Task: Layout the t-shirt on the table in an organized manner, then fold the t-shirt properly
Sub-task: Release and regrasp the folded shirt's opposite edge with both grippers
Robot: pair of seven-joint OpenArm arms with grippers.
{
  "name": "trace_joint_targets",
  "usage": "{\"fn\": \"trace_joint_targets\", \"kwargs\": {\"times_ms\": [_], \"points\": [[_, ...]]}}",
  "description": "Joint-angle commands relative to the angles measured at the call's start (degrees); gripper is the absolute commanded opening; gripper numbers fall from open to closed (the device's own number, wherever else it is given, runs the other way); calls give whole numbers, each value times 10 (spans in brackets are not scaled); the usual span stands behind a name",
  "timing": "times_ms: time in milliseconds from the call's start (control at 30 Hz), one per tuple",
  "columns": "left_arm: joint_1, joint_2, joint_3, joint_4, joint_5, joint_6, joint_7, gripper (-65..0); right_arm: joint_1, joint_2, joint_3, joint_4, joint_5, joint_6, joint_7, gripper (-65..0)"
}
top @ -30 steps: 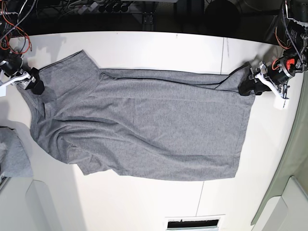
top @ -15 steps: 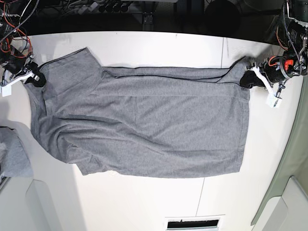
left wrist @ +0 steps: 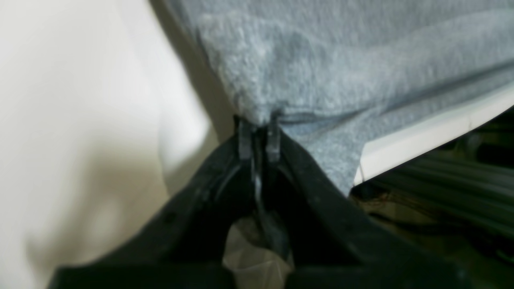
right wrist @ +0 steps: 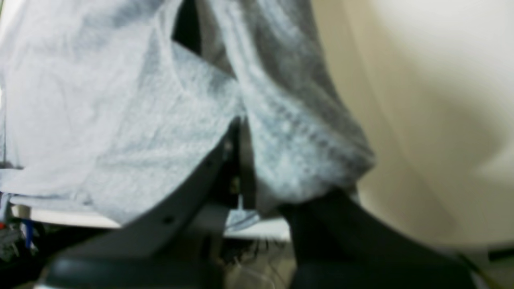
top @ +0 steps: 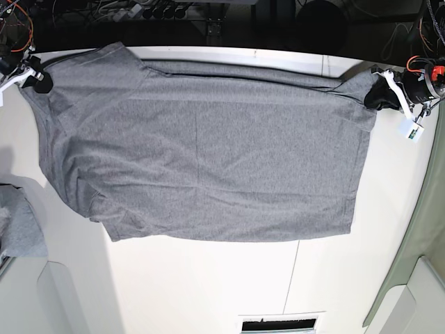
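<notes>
Since a moment ago, both my arms have carried the large heather-grey cotton t-shirt [top: 201,146] toward the far edge of the white flat surface [top: 208,285], where it lies spread. My left end effector [top: 379,95] pinches one corner, my right end effector [top: 40,80] the opposite corner.

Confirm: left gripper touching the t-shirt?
Touching. In the left wrist view the left gripper has its black fingertips pinched together on a corner of the grey t-shirt, with no gap between them.
</notes>
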Motion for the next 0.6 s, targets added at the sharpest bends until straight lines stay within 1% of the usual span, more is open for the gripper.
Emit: {"fn": "trace_joint_targets", "kwargs": {"times_ms": [0, 100, 267, 300, 367, 400, 433, 467, 567], "points": [[1, -13, -9, 14, -5, -3, -8, -650, -3, 15, 6, 10, 16, 3, 14, -650], [15, -13, -9, 21, -10, -3, -9, -650, -15, 14, 6, 10, 30, 3, 16, -650], [14, -12, -9, 21, -32, -3, -16, -649, -16, 15, 6, 10, 30, 3, 18, -650], [14, -13, -9, 21, -32, -3, -22, -596, -14, 14, 6, 11, 30, 3, 18, -650], [14, -13, -9, 21, -32, -3, -31, -488, -9, 15, 6, 11, 28, 3, 18, -488], [14, -13, -9, 21, -33, -3, -32, -445, -6, 15, 6, 11, 28, 3, 18, -416], [14, -13, -9, 21, -34, -3, -32, -415, -3, 15, 6, 11, 28, 3, 19, -365], [14, -13, -9, 22, -35, -3, -32, -399, 1, 16, 6, 12, 26, 3, 20, -334], [14, -13, -10, 32, -35, -3, -26, -395, 20, 17, 18, 18, 10, 3, 29, -327]]}}
